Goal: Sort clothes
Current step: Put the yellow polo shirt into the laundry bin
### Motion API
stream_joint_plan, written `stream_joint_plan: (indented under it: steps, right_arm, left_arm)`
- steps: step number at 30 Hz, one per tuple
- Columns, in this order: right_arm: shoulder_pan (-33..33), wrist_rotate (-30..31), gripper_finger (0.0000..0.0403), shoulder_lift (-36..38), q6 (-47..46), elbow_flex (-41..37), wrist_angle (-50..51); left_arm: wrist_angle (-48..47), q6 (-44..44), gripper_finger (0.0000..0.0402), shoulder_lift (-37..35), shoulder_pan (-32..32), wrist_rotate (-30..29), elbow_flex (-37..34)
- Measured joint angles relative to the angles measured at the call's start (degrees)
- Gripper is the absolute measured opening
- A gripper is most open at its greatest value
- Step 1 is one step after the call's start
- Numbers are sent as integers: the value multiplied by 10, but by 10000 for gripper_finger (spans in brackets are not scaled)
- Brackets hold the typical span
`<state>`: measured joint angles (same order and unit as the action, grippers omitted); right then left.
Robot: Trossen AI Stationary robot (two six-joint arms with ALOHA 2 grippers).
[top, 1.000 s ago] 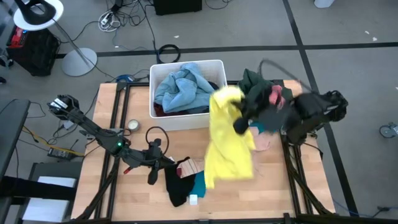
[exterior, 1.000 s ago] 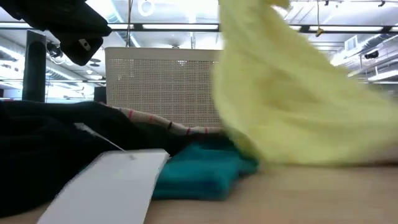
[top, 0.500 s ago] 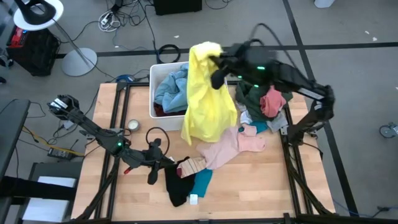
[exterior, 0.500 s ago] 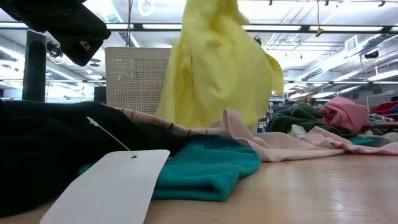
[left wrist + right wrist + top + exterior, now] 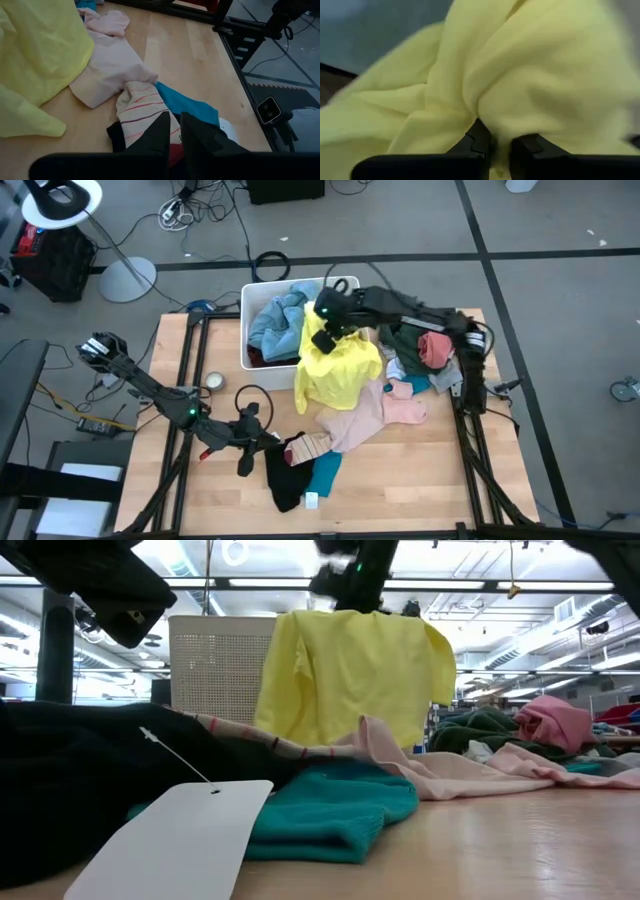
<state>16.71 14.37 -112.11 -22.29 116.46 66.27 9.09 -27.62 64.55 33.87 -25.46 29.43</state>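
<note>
White perforated plastic bin [image 5: 345, 284]: holds light blue garment [image 5: 283, 323]. Right gripper [image 5: 327, 323] clenched on yellow shirt [image 5: 338, 370] at its rim. Left gripper [image 5: 262, 442] nearly closed, empty. Most clothes unsorted.

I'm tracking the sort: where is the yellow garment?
In the high view, the yellow garment hangs from the right gripper at the white bin's right edge.

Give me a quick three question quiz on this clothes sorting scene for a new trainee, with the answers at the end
1. True or false: the right gripper holds the yellow shirt.
2. What lies in the bin: A light blue garment, B white towel, C nothing?
3. Which arm waits near the table's front?

Key: 1 true. 2 A, the light blue garment. 3 The left, its gripper nearly shut above the black garment.
</note>
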Motion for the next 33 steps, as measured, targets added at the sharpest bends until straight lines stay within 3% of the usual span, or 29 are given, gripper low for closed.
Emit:
stream_joint_plan:
  steps: [3, 10, 15, 24, 33]
  right_arm:
    - [12, -58, 63, -42, 11, 0, -6]
    - [44, -129, 170, -133, -12, 2, -5]
    - [57, -191, 237, -150, 0, 2, -1]
    - [54, -174, 280, -29, 9, -1, -3]
    - [-5, -63, 277, 133, -10, 0, 11]
  left_arm:
    - [1, 0, 49, 0, 0, 0, 0]
    - [3, 0, 48, 0, 0, 0, 0]
    - [2, 0, 48, 0, 0, 0, 0]
    - [1, 0, 48, 0, 0, 0, 0]
    - [1, -1, 48, 0, 0, 0, 0]
